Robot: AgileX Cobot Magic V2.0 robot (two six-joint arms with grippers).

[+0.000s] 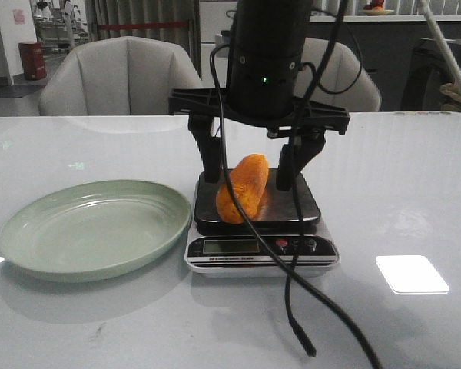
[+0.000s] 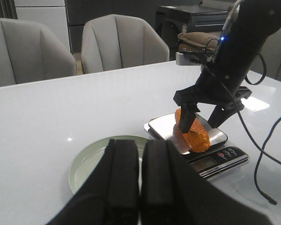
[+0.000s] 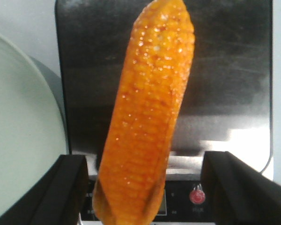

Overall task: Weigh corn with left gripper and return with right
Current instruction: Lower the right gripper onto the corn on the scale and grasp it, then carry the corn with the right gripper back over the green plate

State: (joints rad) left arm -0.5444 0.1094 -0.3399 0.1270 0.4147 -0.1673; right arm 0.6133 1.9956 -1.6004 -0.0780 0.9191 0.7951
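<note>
The orange-yellow corn (image 1: 243,188) lies on the steel platform of a kitchen scale (image 1: 301,207), one end toward the display. My right gripper (image 1: 247,180) hangs straight down over it, open, one finger on each side of the cob with gaps showing. The right wrist view shows the corn (image 3: 150,117) between the spread fingers (image 3: 68,187) of that gripper (image 3: 152,192). My left gripper (image 2: 139,145) is shut and empty, held level short of the pale green plate (image 2: 86,164), away from the scale (image 2: 164,125) and corn (image 2: 193,132). It is out of the front view.
The pale green plate (image 1: 31,219) sits left of the scale, its rim close to the scale's side. A black cable (image 1: 292,292) hangs from the right arm down in front of the scale display. Grey chairs (image 1: 119,73) stand behind the table's far edge.
</note>
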